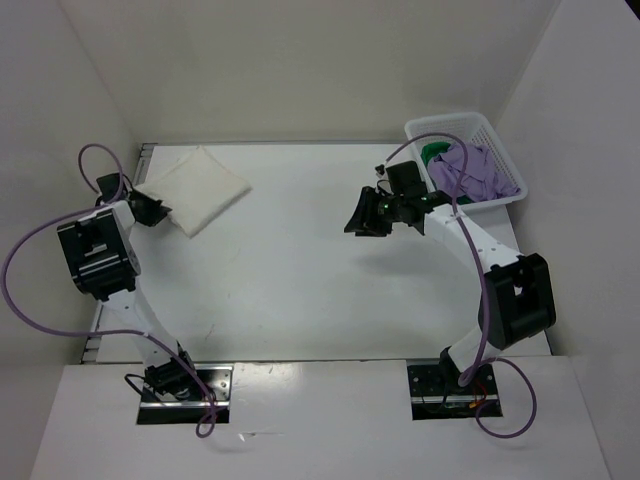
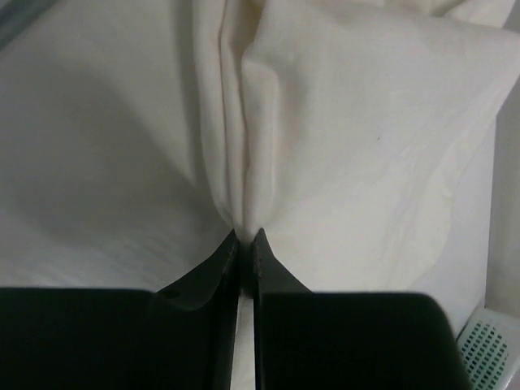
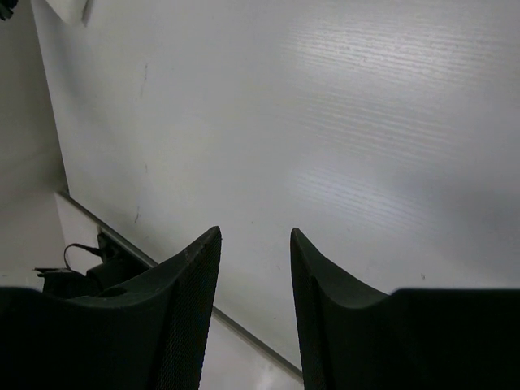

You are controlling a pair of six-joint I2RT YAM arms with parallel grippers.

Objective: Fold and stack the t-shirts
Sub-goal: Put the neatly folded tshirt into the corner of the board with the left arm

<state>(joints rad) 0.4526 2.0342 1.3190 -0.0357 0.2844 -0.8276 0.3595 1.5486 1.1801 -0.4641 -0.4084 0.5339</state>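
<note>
Left tool (image 2: 245, 236), stretched forward and low, pinches a fold of cream cloth (image 2: 341, 122).

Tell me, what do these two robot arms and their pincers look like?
The left arm and right arm are slim white links joined by blocky black housings, on black base plates. A purple cable loops along each. The left gripper and right gripper are black, each with two fingers tapering to pointed tips. No legible markings.
</note>
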